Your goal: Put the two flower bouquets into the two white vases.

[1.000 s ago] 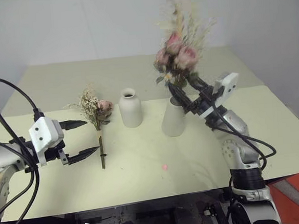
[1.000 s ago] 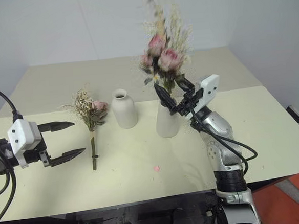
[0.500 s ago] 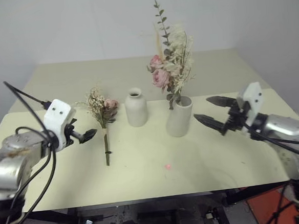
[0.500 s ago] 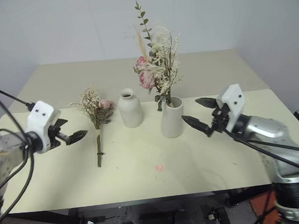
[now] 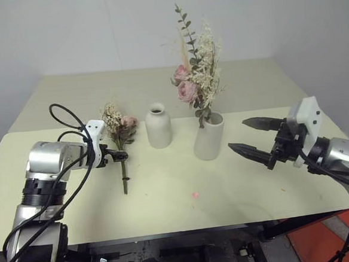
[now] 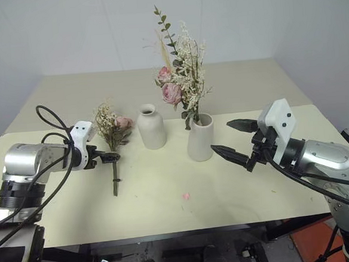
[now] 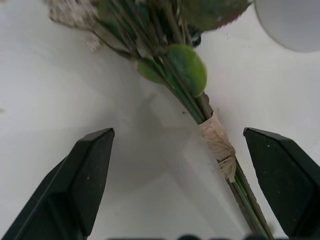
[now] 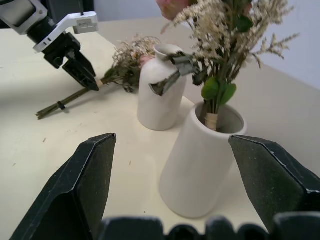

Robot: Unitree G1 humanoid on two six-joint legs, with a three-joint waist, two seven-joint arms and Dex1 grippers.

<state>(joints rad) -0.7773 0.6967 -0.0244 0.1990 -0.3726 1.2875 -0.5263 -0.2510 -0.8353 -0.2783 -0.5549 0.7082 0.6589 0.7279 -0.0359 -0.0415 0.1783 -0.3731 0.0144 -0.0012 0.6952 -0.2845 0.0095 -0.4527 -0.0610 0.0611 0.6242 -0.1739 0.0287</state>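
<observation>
The loose bouquet (image 5: 120,148) lies flat on the counter (image 5: 167,191), stems toward the near edge, blooms toward the far edge. The left claw (image 5: 115,155), wide, straddles its tied stem; the right claw (image 5: 254,138), wide and empty, is well apart.
</observation>
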